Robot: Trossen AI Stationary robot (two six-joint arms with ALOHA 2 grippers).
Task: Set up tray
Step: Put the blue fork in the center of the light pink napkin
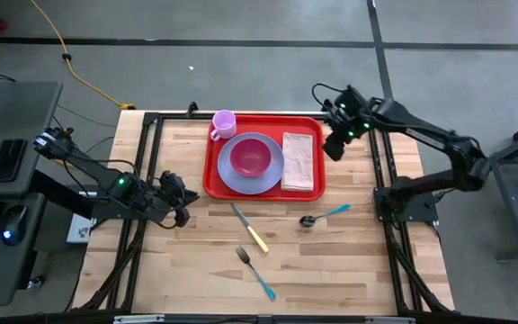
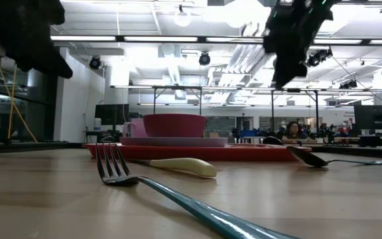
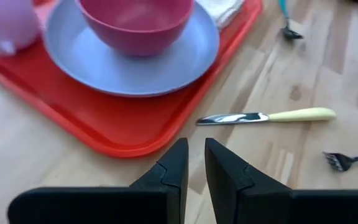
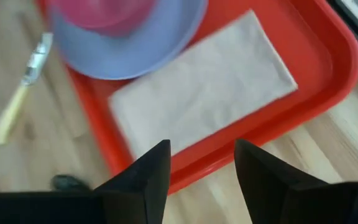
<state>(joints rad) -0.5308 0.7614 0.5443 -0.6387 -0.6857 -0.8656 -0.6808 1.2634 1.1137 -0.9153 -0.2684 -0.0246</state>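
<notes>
The red tray (image 1: 212, 176) lies at the table's far middle. On it rest a lavender plate (image 1: 272, 178) with a pink bowl (image 1: 251, 157) in it, a pale cup (image 1: 224, 123) at the far left corner and a folded beige napkin (image 1: 299, 162) on the right. My left gripper (image 3: 195, 146) hovers off the tray's near left corner, its fingers a narrow gap apart with nothing between them. My right gripper (image 4: 201, 152) hangs open above the tray's right rim (image 4: 272, 127), beside the napkin (image 4: 197, 99), touching nothing.
On the bare wood near the tray lie a cream-handled knife (image 1: 251, 229), a teal-handled fork (image 1: 255, 273) and a teal-handled spoon (image 1: 322, 216). Black frame rails (image 1: 142, 162) run along the table's left and right sides. A desk with a keyboard and mouse (image 1: 7, 225) stands off to the left.
</notes>
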